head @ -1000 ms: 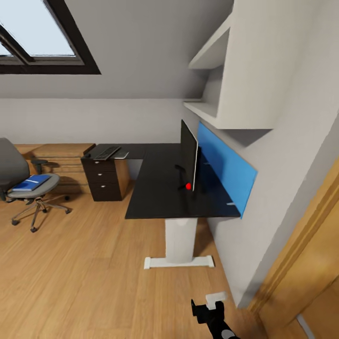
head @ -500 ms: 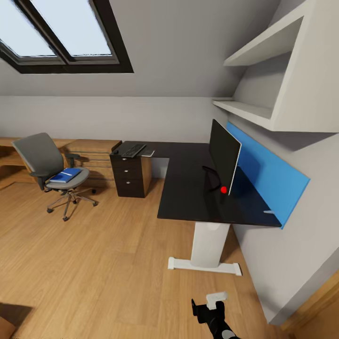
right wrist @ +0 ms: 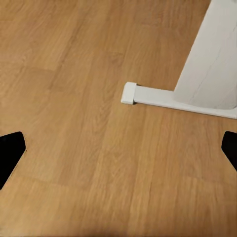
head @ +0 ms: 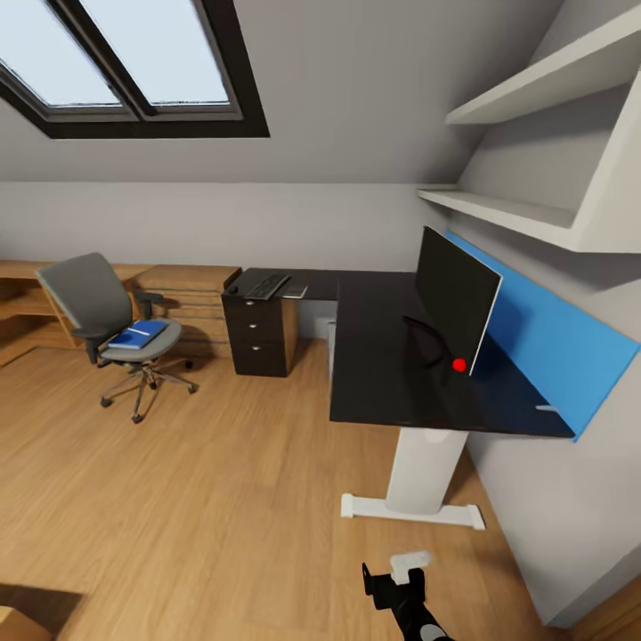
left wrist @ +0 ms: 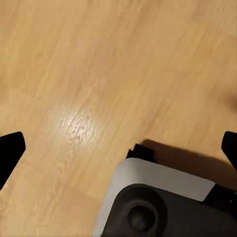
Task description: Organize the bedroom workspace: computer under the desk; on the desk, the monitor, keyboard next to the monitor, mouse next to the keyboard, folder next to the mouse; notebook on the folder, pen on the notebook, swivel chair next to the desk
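The black L-shaped desk (head: 383,365) stands along the right wall, and the monitor (head: 456,307) is upright on it before the blue back panel. At the desk's far end, over the drawers, lie the keyboard (head: 265,286), a small dark mouse (head: 233,288) and a thin grey notebook (head: 295,291). The grey swivel chair (head: 87,298) stands apart at the left with the blue folder (head: 137,335) on its seat. The pen is too small to make out and the computer is hidden. My left gripper (left wrist: 118,148) and right gripper (right wrist: 118,148) are open and empty above the wooden floor.
A white desk leg and foot (head: 414,509) (right wrist: 173,96) stand just ahead of me. Part of my right arm (head: 399,583) shows low in the head view. A light wooden dresser (head: 182,294) lines the back wall behind the chair. White shelves (head: 525,214) hang over the desk.
The head view has swung left, so the desk and monitor sit further right in the picture and the chair is fully in view. The things themselves have not moved.
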